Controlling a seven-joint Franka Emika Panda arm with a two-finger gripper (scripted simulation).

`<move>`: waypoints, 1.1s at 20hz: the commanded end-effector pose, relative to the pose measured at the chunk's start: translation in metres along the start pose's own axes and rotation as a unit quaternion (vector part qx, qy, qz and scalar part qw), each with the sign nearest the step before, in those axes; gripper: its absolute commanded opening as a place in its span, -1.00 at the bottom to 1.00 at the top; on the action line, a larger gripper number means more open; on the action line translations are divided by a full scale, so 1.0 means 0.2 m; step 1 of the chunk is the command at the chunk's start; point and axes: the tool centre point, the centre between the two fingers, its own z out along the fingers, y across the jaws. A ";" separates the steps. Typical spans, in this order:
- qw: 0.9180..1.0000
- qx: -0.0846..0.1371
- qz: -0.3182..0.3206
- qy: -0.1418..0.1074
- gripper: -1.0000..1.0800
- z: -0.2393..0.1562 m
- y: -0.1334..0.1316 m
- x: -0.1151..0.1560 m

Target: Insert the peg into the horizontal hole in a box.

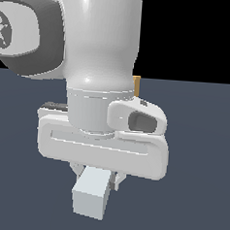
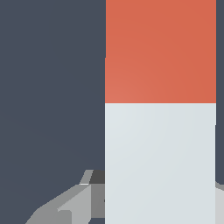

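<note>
My gripper (image 1: 96,176) is shut on the peg (image 1: 90,193), whose pale grey-white end sticks out below the hand toward the camera in the exterior view. In the wrist view the peg (image 2: 160,144) runs away from my gripper (image 2: 151,203), pale near the fingers (image 2: 72,203) and orange-red at the far end. A thin tan sliver of the box (image 1: 136,85) shows behind the arm. The rest of the box and the hole are hidden by the arm.
The white arm and wrist (image 1: 99,48) fill most of the exterior view. A dark blue-grey floor (image 1: 202,142) lies all around, and it is the only other thing in the wrist view (image 2: 48,87).
</note>
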 end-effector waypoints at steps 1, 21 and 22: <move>1.000 0.000 0.000 0.000 -1.00 0.00 0.00 0.00; 1.000 0.000 0.022 0.000 -1.00 -0.18 -0.21 0.57; 1.000 0.000 0.024 0.000 -1.00 -0.20 -0.22 0.62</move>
